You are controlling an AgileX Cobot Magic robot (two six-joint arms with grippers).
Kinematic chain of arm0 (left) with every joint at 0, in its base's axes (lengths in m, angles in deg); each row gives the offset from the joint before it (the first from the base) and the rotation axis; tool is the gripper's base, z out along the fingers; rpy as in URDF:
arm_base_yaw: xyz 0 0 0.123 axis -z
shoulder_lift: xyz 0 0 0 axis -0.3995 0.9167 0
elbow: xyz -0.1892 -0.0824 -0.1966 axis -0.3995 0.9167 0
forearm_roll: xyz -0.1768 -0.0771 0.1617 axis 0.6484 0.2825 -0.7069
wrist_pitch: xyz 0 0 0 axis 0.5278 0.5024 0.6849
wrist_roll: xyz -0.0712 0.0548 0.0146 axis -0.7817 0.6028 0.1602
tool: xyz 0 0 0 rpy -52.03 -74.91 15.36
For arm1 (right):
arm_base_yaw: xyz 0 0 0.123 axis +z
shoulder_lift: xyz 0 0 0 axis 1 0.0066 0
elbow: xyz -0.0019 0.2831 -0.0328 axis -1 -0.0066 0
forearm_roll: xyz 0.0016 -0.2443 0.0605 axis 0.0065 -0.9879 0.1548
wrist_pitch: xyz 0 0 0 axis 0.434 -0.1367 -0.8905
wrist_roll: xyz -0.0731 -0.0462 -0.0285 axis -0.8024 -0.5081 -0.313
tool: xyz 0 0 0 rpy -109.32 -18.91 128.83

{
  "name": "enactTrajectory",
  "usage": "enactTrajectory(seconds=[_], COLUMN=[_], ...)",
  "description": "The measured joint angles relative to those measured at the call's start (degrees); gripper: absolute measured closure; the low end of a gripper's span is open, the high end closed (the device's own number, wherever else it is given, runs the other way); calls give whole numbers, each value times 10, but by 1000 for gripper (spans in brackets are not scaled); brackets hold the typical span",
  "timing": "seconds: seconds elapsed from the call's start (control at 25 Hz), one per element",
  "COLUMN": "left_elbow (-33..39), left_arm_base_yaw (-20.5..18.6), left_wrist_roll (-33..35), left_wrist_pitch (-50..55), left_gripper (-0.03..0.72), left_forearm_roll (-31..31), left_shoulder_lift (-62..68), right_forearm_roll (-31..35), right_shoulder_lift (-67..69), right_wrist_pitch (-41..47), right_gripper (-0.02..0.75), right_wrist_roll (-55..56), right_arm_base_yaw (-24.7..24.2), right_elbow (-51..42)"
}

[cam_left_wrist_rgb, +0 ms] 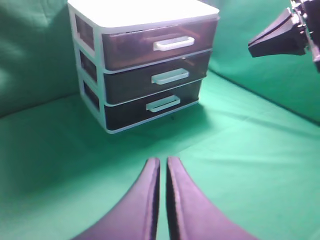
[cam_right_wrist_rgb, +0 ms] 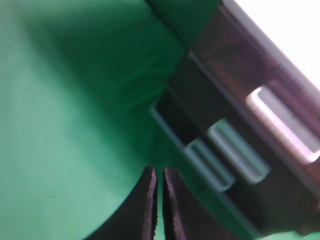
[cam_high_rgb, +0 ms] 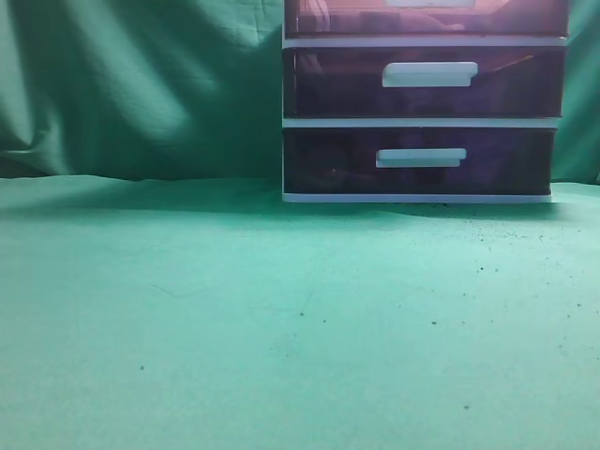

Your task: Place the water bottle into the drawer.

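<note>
The drawer (cam_left_wrist_rgb: 160,44), upper centre of the left wrist view, is shut, its handle (cam_left_wrist_rgb: 173,43) horizontal; the exterior view crops it. Left gripper (cam_left_wrist_rgb: 163,172) and right gripper (cam_right_wrist_rgb: 159,180) are both narrowed, empty.

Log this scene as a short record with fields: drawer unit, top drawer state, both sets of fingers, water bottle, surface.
unit: white-framed stacked unit of three dark translucent plastic drawers, standing on the cloth
top drawer: dark purple-maroon drawer with white bar handle, closed
lower drawers: both closed
left gripper: fingers nearly together, holding nothing, above the cloth in front of the unit
right gripper: fingers nearly together, holding nothing, close to the unit's front
water bottle: not visible in any view
surface: green cloth over the table and behind it
</note>
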Motion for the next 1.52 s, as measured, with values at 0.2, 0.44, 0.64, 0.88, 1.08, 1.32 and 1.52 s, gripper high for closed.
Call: enactTrajectory(seconds=[0.2,0.44,0.64,0.88,1.08,1.32,1.52], left_elbow=[98,198,244,301,337,362,362], left_arm_base_yaw=[0,0,0,0,0,0,0], left_wrist_roll=[0,0,0,0,0,0,0], left_wrist_pitch=[-1,0,0,-19,-31,-35,-39], left_gripper=[688,688,688,688,688,688,688], left_forearm_roll=[15,22,27,38,38,45,52], left_shoulder_lift=[-159,-314,-343,-343,-343,-343,-343], right_forearm_roll=[72,158,192,222,236,237,237], right_shoulder_lift=[-79,-184,-294,-442,-546,-656,-682], right_wrist_pitch=[103,151,115,43,-17,-91,-97], right_gripper=[738,738,738,738,738,738,738], right_wrist_roll=[84,88,71,56,33,21,19], right_arm_base_yaw=[0,0,0,0,0,0,0], right_elbow=[0,-28,-130,-270,-384,-484,-533])
